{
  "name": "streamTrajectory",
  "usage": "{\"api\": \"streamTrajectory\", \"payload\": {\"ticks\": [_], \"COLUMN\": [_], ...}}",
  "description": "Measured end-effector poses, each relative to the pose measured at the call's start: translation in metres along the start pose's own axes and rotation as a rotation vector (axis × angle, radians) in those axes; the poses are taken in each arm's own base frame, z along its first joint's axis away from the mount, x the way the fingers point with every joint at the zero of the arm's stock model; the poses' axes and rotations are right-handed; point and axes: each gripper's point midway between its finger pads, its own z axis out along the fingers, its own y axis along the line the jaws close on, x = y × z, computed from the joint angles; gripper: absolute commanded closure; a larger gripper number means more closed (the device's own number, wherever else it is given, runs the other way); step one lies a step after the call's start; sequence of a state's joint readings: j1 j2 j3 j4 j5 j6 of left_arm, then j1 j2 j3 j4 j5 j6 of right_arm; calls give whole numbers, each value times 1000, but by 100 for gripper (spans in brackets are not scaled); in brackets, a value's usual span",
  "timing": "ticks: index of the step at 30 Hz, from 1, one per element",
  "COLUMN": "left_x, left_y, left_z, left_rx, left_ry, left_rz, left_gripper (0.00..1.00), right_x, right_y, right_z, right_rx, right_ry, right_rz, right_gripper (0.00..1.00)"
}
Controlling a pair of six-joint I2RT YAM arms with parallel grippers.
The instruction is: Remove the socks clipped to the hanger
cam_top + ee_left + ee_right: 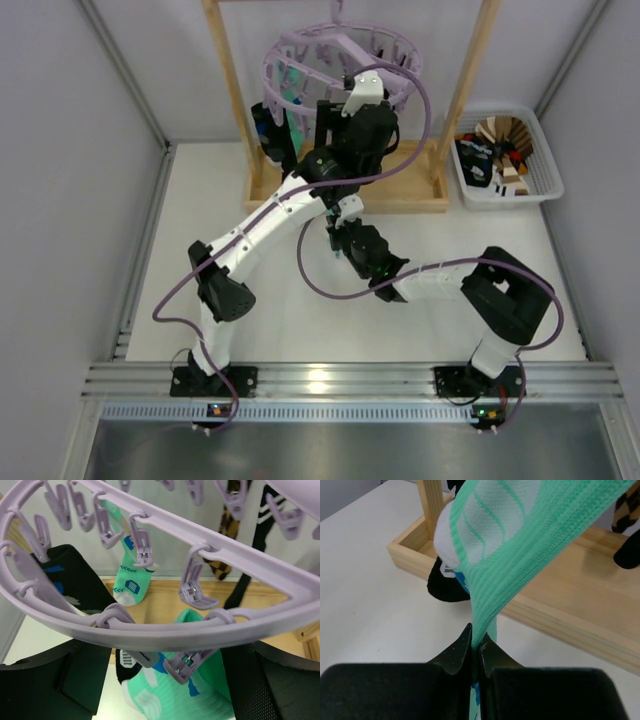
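The lilac hanger [300, 55] hangs from the wooden frame, and its ring [210, 630] crosses the left wrist view. A mint sock [200, 695] hangs from a peg [192, 662] just under the ring. My left gripper [170, 680] is open, with a finger on each side of that peg and sock; it shows at the hanger in the top view [350, 100]. My right gripper [476, 645] is shut on the lower part of the mint sock [520, 555], which is stretched taut; it sits low in front of the stand [338, 250]. Another mint sock [132, 575] and black socks [75, 575] hang clipped further back.
The wooden frame stand [400, 190] with its base tray [560, 595] is directly behind both grippers. A white basket [545, 170] of brown and black items sits at the right. A brown-and-white item [227, 525] hangs on the far side. Grey walls close both sides.
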State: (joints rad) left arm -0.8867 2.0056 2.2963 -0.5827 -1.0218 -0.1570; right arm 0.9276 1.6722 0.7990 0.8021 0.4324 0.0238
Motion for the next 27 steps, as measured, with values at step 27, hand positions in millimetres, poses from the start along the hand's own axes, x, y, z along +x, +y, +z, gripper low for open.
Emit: {"api": "streamTrajectory", "payload": {"ticks": [27], "left_x": [-11], "left_y": [-1], "left_z": [-40], "left_rx": [243], "left_ry": [36], "left_rz": [-147], "left_gripper": [2], "right_x": [-9], "right_y": [34], "right_z": [23], "right_rx": [-21], "right_ry": [39], "right_rz": [-196], "right_gripper": [100]}}
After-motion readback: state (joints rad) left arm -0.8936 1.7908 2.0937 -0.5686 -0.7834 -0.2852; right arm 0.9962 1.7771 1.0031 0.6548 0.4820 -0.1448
